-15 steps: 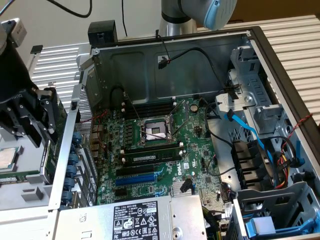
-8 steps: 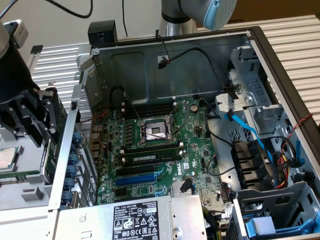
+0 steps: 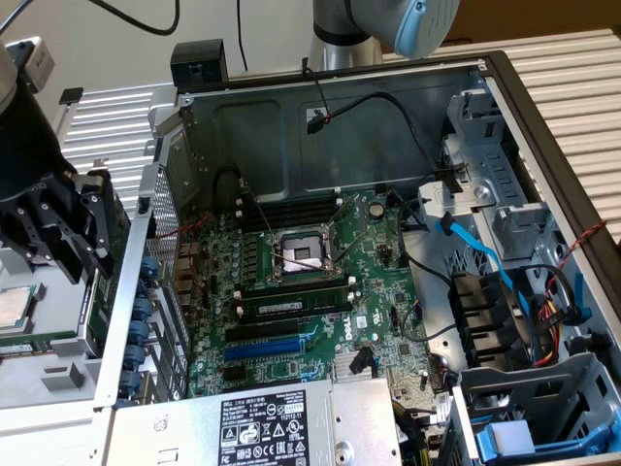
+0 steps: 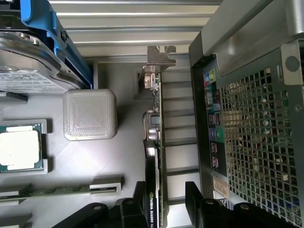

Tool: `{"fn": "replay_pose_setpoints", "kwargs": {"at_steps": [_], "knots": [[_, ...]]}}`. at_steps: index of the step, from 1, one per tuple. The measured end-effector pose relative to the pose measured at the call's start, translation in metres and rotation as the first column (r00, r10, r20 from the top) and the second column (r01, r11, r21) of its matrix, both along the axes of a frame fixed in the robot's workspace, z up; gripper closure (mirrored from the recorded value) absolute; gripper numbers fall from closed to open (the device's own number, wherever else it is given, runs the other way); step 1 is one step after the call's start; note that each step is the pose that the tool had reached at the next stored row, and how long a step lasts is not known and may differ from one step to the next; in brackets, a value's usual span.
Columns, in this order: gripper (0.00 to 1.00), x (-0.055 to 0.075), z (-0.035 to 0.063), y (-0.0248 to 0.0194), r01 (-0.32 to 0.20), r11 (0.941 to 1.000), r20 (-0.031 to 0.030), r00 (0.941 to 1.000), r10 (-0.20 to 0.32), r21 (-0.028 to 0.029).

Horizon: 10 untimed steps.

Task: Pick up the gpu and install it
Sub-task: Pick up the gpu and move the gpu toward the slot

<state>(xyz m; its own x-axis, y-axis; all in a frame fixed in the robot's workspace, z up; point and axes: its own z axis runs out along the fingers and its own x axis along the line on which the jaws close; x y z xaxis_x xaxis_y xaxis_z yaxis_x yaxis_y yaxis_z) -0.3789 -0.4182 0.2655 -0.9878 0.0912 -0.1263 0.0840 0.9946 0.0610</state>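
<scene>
Here, an open desktop computer case (image 3: 320, 126) lies on its side, its green motherboard (image 3: 301, 301) exposed, with an empty CPU socket (image 3: 303, 254) near the middle. At the exterior view's left, outside the case wall, the robot's black gripper (image 3: 82, 243) hangs over a grey parts tray (image 4: 109, 161). The gpu (image 4: 159, 142) stands on edge in that tray, just beside the perforated case wall (image 4: 256, 142) — a thin green board seen edge-on, its silver bracket (image 4: 160, 56) at the far end. In the wrist view the two black fingers (image 4: 140, 199) sit on either side of the card's near end, very close to it; I cannot tell whether they are clamped on it or merely straddling it. Also in the tray: a loose CPU (image 4: 19, 151), a grey square block (image 4: 90, 115), and a hard drive (image 4: 28, 66) in a blue carrier (image 4: 52, 33).
</scene>
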Motion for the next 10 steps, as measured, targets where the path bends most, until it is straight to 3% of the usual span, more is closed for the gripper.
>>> {"fn": "replay_pose_setpoints", "kwargs": {"at_steps": [8, 10], "knots": [[0.54, -0.002, -0.0003, 0.0, 0.002, 1.0, -0.0002, 1.0, -0.002, 0.0005], [0.54, -0.0021, -0.0017, 0.0001, 0.003, 1.0, -0.0001, 1.0, -0.003, 0.0037]]}}
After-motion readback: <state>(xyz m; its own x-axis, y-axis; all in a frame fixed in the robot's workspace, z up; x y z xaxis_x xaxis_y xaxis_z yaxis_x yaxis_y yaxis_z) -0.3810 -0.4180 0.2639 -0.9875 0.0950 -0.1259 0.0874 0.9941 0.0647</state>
